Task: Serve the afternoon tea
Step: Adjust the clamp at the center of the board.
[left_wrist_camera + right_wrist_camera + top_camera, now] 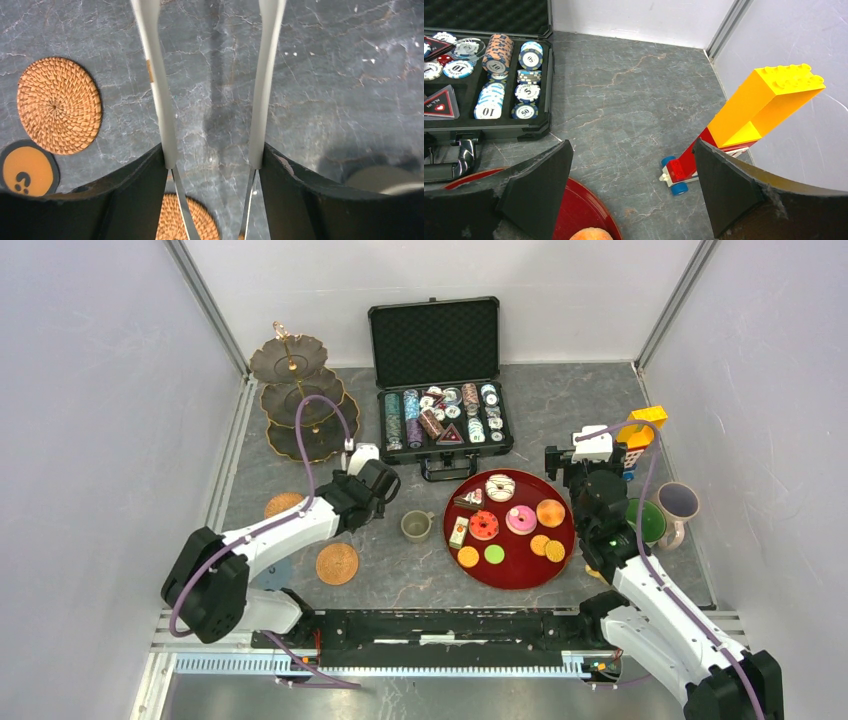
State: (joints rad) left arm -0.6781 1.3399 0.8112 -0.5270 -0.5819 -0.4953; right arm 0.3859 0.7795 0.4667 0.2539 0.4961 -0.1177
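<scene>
While the left pincer [209,40] holds tongs and the right pincer [633,150] gapes empty, the three-tier stand [296,400] rises upright at eleven o'clock; poker chips [488,102] read "10", "50".

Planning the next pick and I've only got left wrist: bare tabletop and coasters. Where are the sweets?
Observer: The sweets all sit on the red tray, right of the left gripper, past the olive mug.
Operator: The stand?
Observer: The three-tier stand is at the far left corner, with nothing on its tiers.
Operator: Right arm busy?
Observer: No, the right gripper is open and empty, near the tray's far right edge.
</scene>
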